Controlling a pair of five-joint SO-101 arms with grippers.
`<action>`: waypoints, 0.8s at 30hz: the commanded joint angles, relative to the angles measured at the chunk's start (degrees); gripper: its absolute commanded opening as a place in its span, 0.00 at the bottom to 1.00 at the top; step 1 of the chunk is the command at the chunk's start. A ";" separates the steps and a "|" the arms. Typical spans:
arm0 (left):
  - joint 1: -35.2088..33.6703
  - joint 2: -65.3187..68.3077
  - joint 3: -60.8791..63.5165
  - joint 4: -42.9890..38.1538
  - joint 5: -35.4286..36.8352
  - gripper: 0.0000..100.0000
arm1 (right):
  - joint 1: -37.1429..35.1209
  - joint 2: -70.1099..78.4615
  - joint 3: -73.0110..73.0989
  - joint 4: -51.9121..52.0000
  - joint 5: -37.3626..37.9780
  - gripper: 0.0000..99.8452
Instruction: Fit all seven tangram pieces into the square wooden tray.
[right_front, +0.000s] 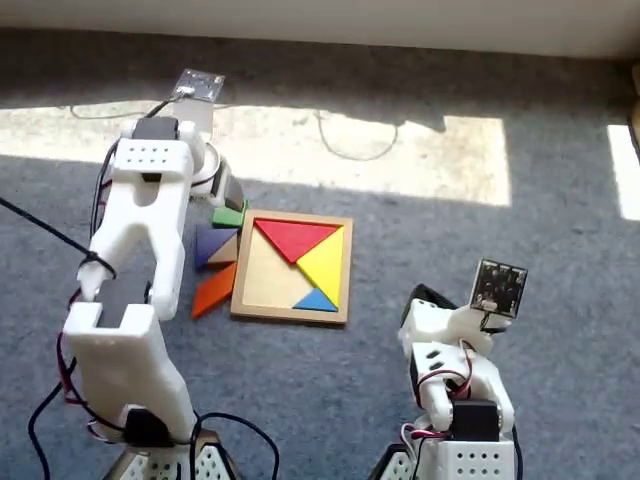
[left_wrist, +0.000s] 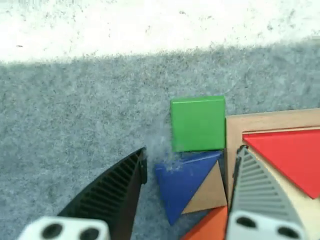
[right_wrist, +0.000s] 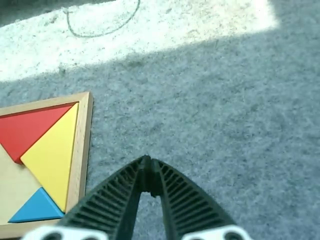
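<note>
Tray (right_front: 292, 316) sits mid worktop (right_front: 470, 220), on a grey fuzzy cover. It's square & made of wood.

3 pieces lie inside it:
- 1 big red triangle (right_front: 296, 238) at the far edge
- 1 big yellow triangle (right_front: 325, 265) on the side twd the right arm
- 1 small light blue triangle (right_front: 316, 299) in the near corner, same side

Red & yellow touch along one edge. Light blue touches yellow. The other part of the tray floor is bare wood.

4 pieces lie outside, all by the tray's left side:
- 1 green square (left_wrist: 198, 123), right by the tray's far left corner
- 1 dark blue triangle (left_wrist: 181, 182), its tip touching the green square
- 1 tan triangle (left_wrist: 209, 192), pressed vs. the dark blue one & just beside the tray rim
- 1 orange piece (left_wrist: 207, 226), nearer the arm bases, next to the tan one

So 3 in + 4 out = 7.

2 arms. Left pincer (left_wrist: 192, 150) is released, its 2 fingers spread wide: black finger (left_wrist: 120, 185) over the grey cover, pale finger (left_wrist: 252, 190) over the tray rim, w/ the dark blue & tan triangles between them. Can't tell if it touches them.

Right pincer (right_wrist: 149, 162) is clenched, tips pressed together, over the grey cover to the right of the tray, well apart from the pieces.

1 thin cable (right_front: 350, 140) loops across the sunny patch at the far side.
</note>
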 joint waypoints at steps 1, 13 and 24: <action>1.10 4.44 -7.78 -0.70 1.41 0.28 | 0.57 -0.84 6.90 0.22 0.70 0.00; 1.01 19.91 -20.53 -0.44 1.14 0.27 | 0.57 -0.84 6.90 0.22 0.70 0.00; -2.77 20.97 -25.19 7.12 0.88 0.28 | 0.57 -0.84 6.90 0.22 0.70 0.00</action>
